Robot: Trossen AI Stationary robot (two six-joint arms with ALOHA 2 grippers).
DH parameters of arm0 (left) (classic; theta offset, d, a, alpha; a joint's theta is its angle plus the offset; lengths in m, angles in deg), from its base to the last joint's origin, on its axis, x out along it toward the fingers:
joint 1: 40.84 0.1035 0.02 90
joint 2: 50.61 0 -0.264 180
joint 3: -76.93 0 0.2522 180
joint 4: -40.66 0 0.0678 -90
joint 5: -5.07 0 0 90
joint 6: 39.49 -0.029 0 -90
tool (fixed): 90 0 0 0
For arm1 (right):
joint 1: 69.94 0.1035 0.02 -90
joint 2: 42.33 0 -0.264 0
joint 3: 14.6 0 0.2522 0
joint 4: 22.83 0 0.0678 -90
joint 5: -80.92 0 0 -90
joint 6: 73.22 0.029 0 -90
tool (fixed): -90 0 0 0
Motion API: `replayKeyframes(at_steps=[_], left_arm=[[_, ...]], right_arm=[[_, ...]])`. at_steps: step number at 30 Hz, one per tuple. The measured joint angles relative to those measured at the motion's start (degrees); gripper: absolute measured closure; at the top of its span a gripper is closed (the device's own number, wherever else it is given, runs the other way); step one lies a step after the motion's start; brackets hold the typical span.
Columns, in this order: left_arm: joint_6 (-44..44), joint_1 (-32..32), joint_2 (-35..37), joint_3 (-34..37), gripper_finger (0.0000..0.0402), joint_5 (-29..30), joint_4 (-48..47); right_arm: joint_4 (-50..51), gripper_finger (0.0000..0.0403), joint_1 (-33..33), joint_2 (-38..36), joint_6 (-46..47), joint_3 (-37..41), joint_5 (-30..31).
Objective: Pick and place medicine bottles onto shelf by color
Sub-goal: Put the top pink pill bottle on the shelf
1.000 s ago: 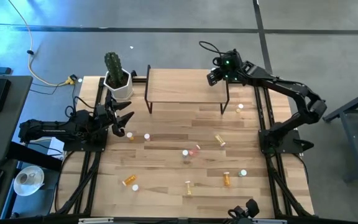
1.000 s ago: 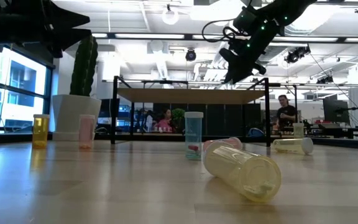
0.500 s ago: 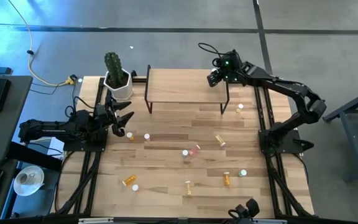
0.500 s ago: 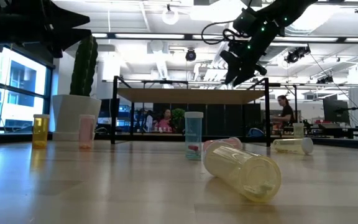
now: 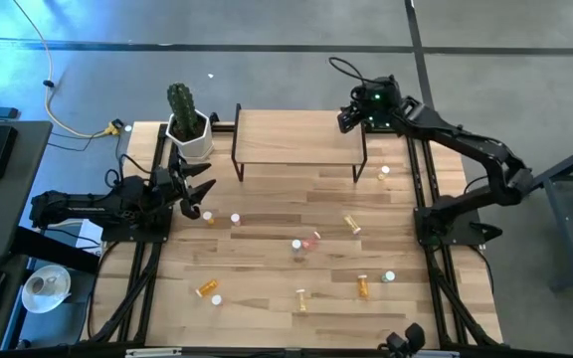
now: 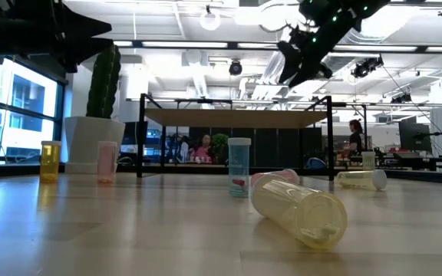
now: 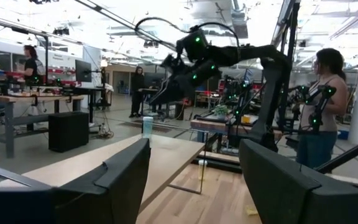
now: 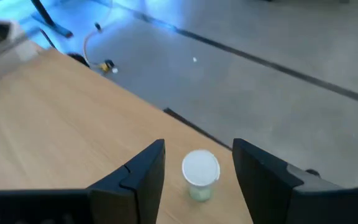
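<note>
Yellow and translucent, a small white-capped pill bottle (image 6: 301,208) lay on its side nearest the low camera, other medicine bottles (image 5: 304,242) scattered across the wooden tabletop (image 5: 267,259). Farther back, the left gripper (image 5: 199,192) waited, fingers apart. Farthest, the right gripper (image 8: 194,168) hung spread above a pale-green white-capped bottle (image 8: 200,173) standing on the light-wood shelf (image 5: 286,139).
</note>
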Motion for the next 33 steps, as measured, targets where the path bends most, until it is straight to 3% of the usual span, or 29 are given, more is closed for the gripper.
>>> replayKeyframes(at_steps=[14, 24, 33], left_arm=[[-2.1, 0.0, 0.0, -0.6, 0.0163, -2.2, -1.7], [-0.8, 0.0, -3.8, -13.8, 0.0163, -2.7, -24.4], [-4.1, 0.0, -17.8, -26.2, 0.0163, -5.5, -38.3]], right_arm=[[4.1, 0.0223, 6.3, -11.5, -2.1, 0.0, -4.1], [6.1, 0.0222, 9.2, -16.4, -4.0, 0.0, -4.0], [8.9, 0.0223, 9.2, -16.7, -3.4, 0.0, -4.0]])
